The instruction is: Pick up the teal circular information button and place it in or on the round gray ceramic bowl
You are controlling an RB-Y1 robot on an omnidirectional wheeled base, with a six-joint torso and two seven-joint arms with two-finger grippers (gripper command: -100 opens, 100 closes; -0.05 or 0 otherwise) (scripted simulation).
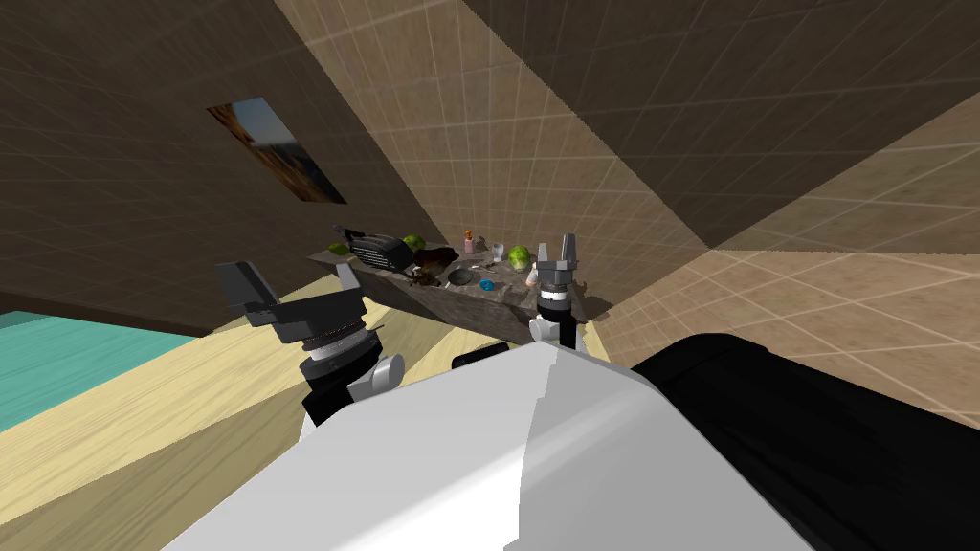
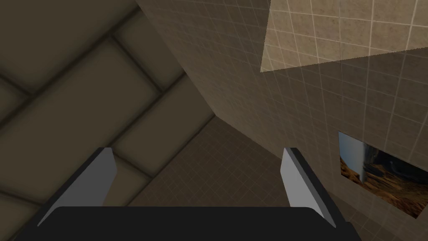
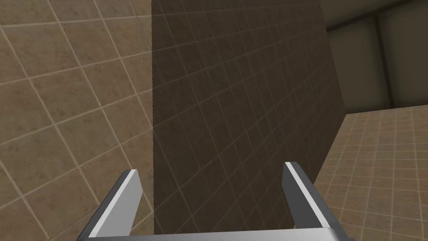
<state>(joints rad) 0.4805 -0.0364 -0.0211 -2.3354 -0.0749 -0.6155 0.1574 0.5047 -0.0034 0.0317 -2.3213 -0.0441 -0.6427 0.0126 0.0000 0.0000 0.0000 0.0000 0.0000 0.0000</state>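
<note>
The right end effector [image 1: 558, 252] is held up at the right end of the bench [image 1: 478, 304]. Its 2 fingers [image 3: 125, 201] stand apart with nothing between them.

The teal button [image 1: 487, 285] lies flat on the bench, near this end effector and to its left, untouched. The gray bowl [image 1: 460, 277] sits just beside the button, on the side away from the right end effector. It is too small to tell whether the 2 touch.

The left end effector [image 1: 295, 284] is raised off the bench's left end, well apart from the button. The bowl and button lie between the 2 end effectors, closer to the right one. The left fingers [image 2: 104, 175] are also spread wide and hold nothing.

Farther from the right end effector than the bowl sits a black appliance [image 1: 381, 251]. A green round thing [image 1: 519, 255] lies just left of the right end effector's fingers, with a small bottle [image 1: 469, 241] and a pale cup [image 1: 498, 251] beyond the button.
</note>
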